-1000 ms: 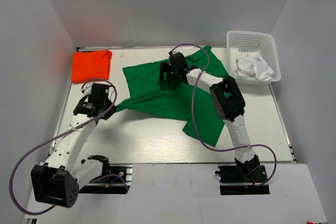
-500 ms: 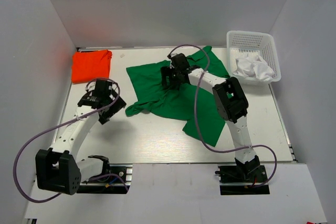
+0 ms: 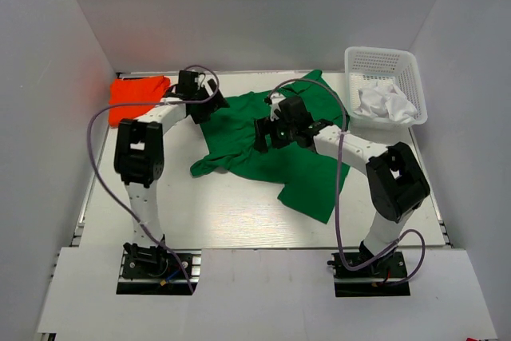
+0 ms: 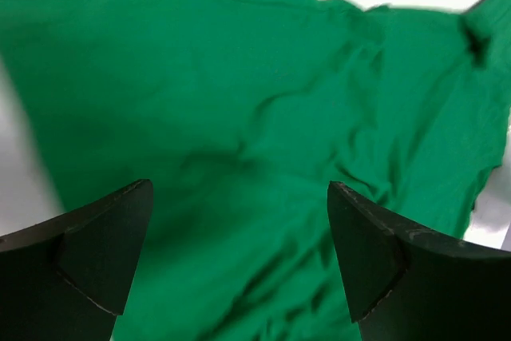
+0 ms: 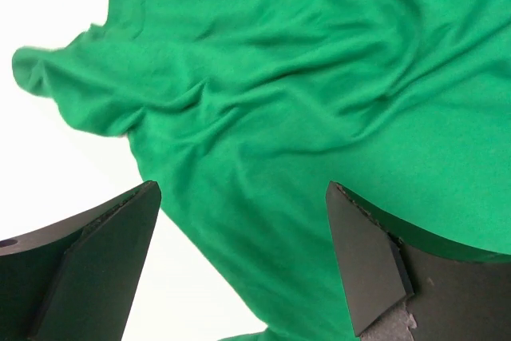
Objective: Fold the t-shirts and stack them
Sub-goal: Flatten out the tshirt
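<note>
The bright green t-shirt (image 3: 307, 169) lies crumpled and spread across the middle of the table. It fills the left wrist view (image 4: 239, 101) and most of the right wrist view (image 5: 303, 85). The orange-red t-shirt (image 3: 137, 95) lies folded at the back left corner. My left gripper (image 3: 211, 108) hovers open over the green shirt's back left edge, with nothing between its fingers (image 4: 104, 245). Just above the shirt's middle, my right gripper (image 3: 265, 135) is open and empty too, with bare table under its left finger (image 5: 104, 253).
A white mesh basket (image 3: 383, 60) holding a crumpled white cloth (image 3: 382, 104) stands at the back right. White walls close in the table on three sides. The left arm's elbow (image 3: 140, 149) stands tall in front of the orange-red shirt.
The left gripper opened and let go of the green shirt's left corner, which fell back. That arm then swung from front left to the shirt's back edge. The right gripper moved toward me and right.
</note>
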